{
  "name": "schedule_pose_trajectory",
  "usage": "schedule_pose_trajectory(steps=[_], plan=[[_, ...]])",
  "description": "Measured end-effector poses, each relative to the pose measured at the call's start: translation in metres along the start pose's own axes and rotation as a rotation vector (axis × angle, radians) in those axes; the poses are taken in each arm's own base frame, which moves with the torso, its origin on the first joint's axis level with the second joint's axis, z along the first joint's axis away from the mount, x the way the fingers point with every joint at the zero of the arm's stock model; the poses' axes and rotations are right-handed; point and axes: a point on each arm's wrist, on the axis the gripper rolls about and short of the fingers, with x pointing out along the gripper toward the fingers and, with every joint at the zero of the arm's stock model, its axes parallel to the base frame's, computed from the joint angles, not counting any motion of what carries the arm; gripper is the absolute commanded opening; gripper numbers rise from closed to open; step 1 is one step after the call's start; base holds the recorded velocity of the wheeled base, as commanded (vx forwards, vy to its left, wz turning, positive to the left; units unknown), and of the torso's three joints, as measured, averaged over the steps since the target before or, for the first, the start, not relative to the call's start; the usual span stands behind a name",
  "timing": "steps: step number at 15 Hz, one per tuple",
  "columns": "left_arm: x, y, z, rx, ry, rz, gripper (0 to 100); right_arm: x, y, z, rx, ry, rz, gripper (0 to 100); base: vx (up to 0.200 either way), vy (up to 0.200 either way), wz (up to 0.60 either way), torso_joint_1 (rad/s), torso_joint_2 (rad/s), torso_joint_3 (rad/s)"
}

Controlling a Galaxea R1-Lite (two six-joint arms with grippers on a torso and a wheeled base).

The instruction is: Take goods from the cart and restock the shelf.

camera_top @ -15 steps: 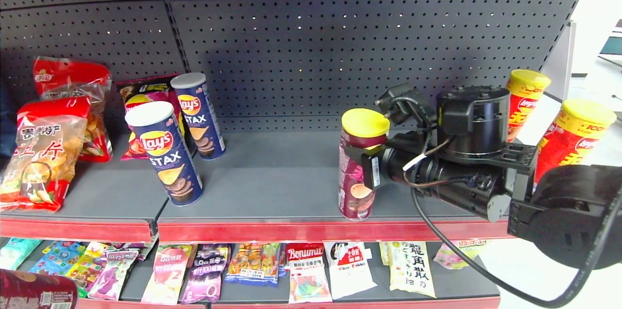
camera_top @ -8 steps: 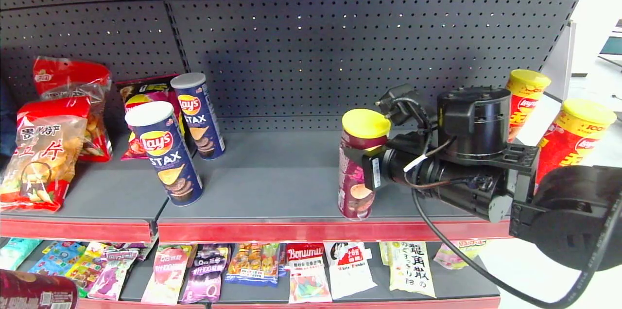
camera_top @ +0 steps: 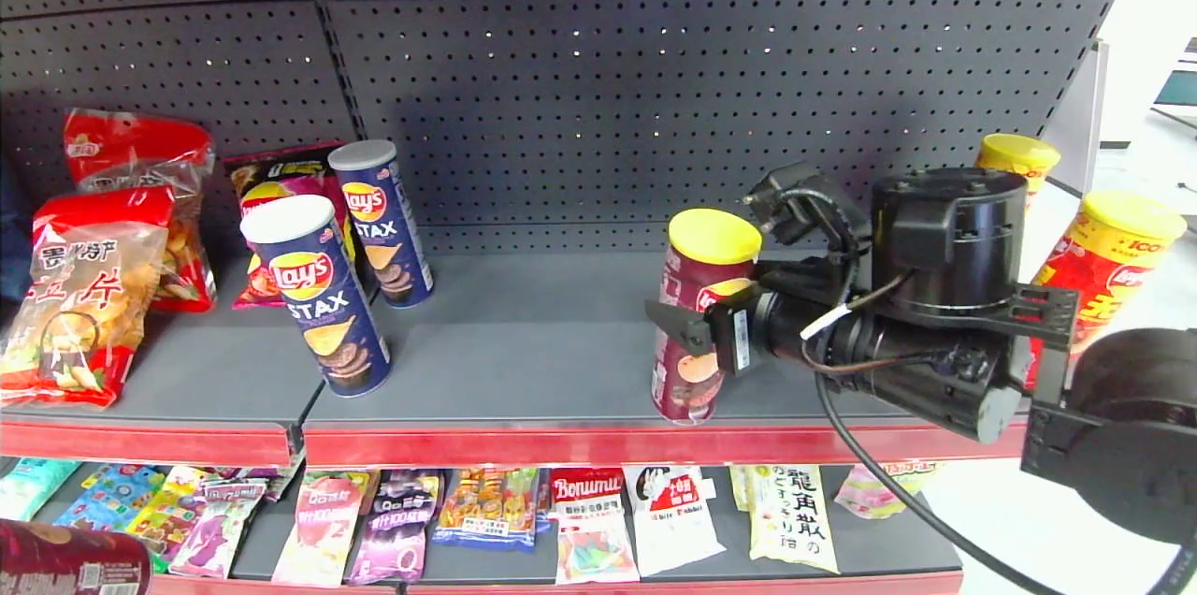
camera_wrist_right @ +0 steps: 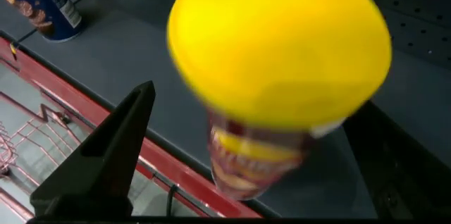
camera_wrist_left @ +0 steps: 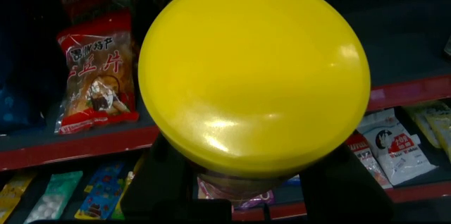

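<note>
Right pincer released, spread either side of upright maroon can, yellow lid; left pincer clenched on twin can

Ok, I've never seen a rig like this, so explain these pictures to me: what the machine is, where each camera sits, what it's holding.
It is a wheeled robot with two arms, restocking a shop. The wide picture comes from a camera on its head; the two close-ups come from cameras on its wrists. The right gripper sits at a maroon cardboard crisp tube with a yellow plastic lid, which stands near the front edge of the grey metal shelf; the jaws are open either side of it. The left gripper is closed on a second maroon tube with a yellow lid, held up facing the shelf. Also shelved: blue crisp tubes with white lids, red snack bags and red tubes with yellow lids at the right.
</note>
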Motion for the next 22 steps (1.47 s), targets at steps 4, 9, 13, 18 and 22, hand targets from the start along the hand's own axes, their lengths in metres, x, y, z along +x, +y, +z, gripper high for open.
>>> schedule_pose_trajectory(steps=[4,9,13,18,22], plan=[[0.001,0.0,-0.002,0.0,0.009,0.001,0,-0.033,0.0,-0.015,0.001,0.026,0.006,100,0.0,0.0,0.0,0.0,0.0,0.0],[0.005,0.001,0.002,0.003,0.027,0.001,0,-0.108,-0.03,-0.038,-0.042,-0.01,-0.034,100,0.0,0.0,0.0,0.0,0.0,0.0],[0.011,0.002,0.006,0.001,0.041,-0.04,0,-0.167,-0.084,-0.046,-0.119,-0.051,-0.253,100,0.0,0.0,0.0,0.0,0.0,0.0],[0.013,0.002,0.007,-0.002,0.043,-0.064,0,-0.224,-0.081,-0.076,-0.106,0.006,-0.394,100,0.0,0.0,0.0,0.0,0.0,0.0],[0.014,0.002,0.007,-0.003,0.046,-0.078,0,-0.247,-0.066,-0.1,-0.108,0.013,-0.433,100,0.0,0.0,-0.6,-0.004,0.0,0.006]])
